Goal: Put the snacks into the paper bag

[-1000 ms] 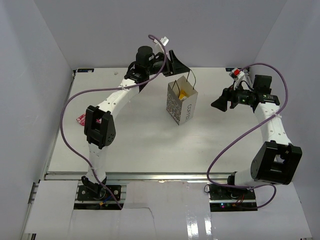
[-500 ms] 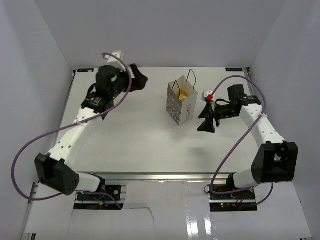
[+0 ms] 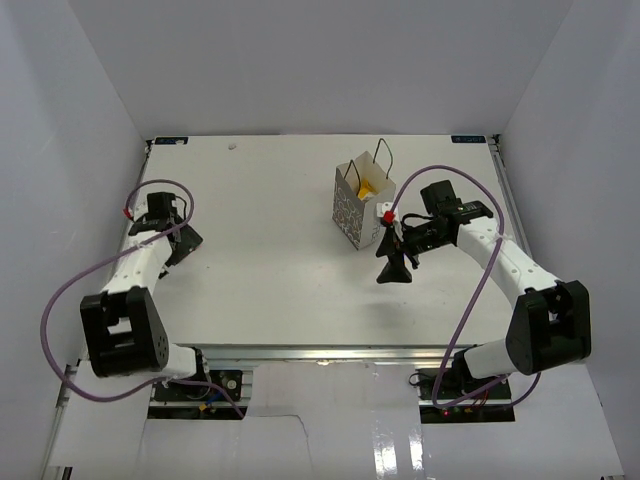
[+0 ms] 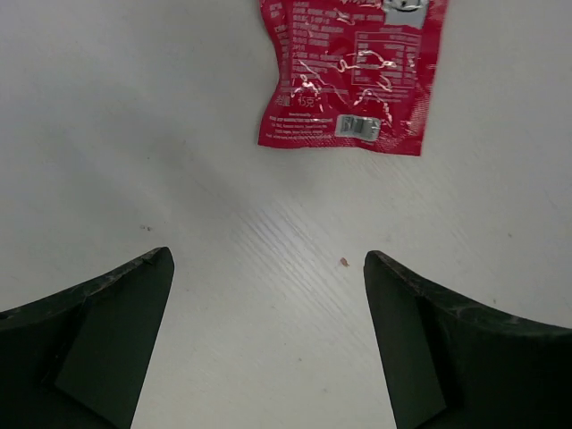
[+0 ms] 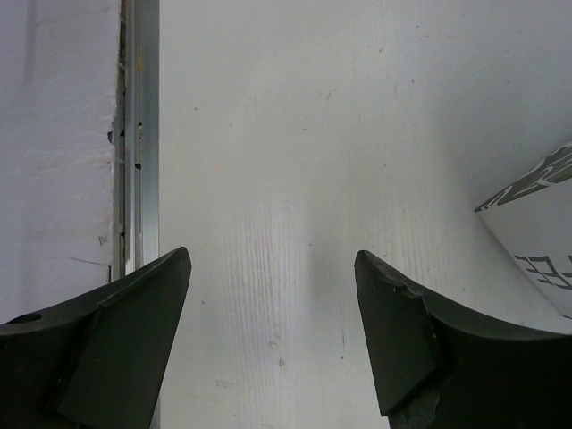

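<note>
The white desk (image 3: 280, 270) fills the floor of the booth, with a metal strip (image 5: 138, 134) running along one edge. The left arm (image 3: 135, 275) is folded back tight over the desk's left side. The right arm (image 3: 500, 260) reaches in from the right toward the middle.

There's the paper bag (image 3: 360, 215), upright a little right of centre toward the back, mouth open and cord handles up. A yellow packet (image 3: 368, 185) shows inside it.

Now the right hand (image 5: 273, 255): it hangs just beside the bag's near right corner, pointing down at the desk. Its fingers are spread apart with only bare desk between them. The bag's lettered corner peeks in at the right edge of that wrist view, clear of the fingers.

Over to the left hand (image 4: 268, 259), low above the desk at the far left. Its fingers are splayed wide, with nothing between them. Just ahead of those fingertips a red packet (image 4: 353, 76) lies flat on the desk, printed side up. It sits apart from both fingers and well away from the bag.
</note>
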Robot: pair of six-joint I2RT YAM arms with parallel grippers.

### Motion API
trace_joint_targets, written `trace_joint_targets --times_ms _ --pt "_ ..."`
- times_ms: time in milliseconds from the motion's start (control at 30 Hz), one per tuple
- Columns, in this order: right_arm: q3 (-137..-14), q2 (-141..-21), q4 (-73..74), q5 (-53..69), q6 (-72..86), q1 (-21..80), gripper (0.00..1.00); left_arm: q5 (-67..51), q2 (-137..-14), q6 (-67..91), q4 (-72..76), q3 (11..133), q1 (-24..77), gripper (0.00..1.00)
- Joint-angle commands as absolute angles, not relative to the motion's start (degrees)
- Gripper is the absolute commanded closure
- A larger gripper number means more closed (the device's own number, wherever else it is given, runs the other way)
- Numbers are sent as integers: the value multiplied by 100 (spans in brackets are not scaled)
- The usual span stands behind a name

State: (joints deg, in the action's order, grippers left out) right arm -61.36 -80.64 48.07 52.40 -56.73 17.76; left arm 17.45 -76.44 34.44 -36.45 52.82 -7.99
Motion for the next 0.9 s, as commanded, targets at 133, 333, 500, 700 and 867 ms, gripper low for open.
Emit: trace_joint_targets --times_ms 133,333,500,700,867 --pt "-6012 -7805 4307 5107 -5168 1819 20 1539 -8919 3437 -3305 5932 -1063 2" --pt "-5757 -7629 4298 4984 -5115 1828 20 1213 -9737 3287 -3042 6337 -1274 2" --pt "-5818 -7690 4298 4992 -5089 1819 19 1160 -10151 3217 -3015 6618 -1388 2" --pt "-5915 -7752 4307 4992 -5071 1819 19 897 -10415 3190 -2805 6583 -1485 20" --pt "-5924 -7752 4315 5001 -5027 1819 19 616 -10441 3164 -2672 6504 -1556 40"
